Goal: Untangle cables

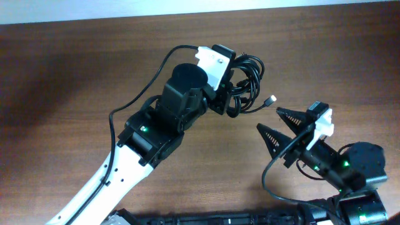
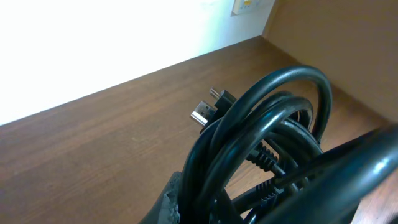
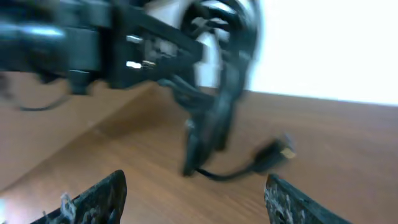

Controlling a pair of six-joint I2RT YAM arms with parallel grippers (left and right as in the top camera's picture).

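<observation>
Your left jaws are clamped on the cables [image 1: 249, 78], a bundle of glossy black loops right at their tips. One plug end [image 1: 271, 99] sticks out toward your right jaws, which stand wide apart near it, not touching. The right wrist view is blurred; in the left wrist view the loops cover the jaws.

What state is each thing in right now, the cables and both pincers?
cables: bundled in tangled loops, gripped by the left pincer
plug end: free, trailing out of the bundle toward the right pincer
left pincer: shut on the cables
right pincer: open, holding nothing, apart from the cables
</observation>
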